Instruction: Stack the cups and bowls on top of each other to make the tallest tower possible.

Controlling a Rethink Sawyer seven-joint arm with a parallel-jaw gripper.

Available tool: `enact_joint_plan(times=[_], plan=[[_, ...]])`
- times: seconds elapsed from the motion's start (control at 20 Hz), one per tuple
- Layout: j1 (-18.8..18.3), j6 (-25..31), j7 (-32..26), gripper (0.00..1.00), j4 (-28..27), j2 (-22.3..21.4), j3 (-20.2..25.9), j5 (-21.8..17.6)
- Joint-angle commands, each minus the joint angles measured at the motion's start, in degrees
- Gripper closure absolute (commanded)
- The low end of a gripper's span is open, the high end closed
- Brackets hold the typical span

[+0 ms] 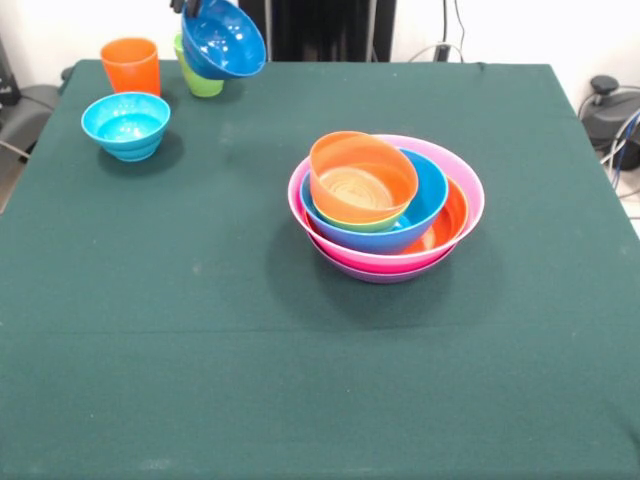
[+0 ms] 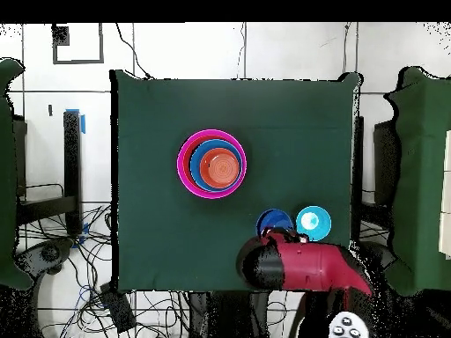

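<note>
Now the fingers (image 1: 190, 8) hold the dark blue bowl (image 1: 224, 38) tilted, clear of the tabletop (image 1: 200, 300); carry it level over the tower (image 1: 385, 205), centre above the orange bowl (image 1: 362, 178), then lower.

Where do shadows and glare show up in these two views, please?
Front view: soft shadows lie on the green table beside the tower and the light blue bowl; the small orange bowl shows a pale sheen inside. Overhead view: even light, hardly any shadow.
</note>
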Motion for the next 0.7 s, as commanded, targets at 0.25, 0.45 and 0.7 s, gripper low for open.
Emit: enact_joint_plan(times=[0.25, 0.45, 0.7], plan=[[9.76, -8.54, 17.95, 1.0, 2.28, 7.28, -8.59, 0.85], [11.0, -11.77, 20.07, 1.0, 4.05, 8.12, -10.39, 0.98], [13.19, -15.2, 22.98, 1.0, 6.84, 8.79, -13.19, 1.8]])
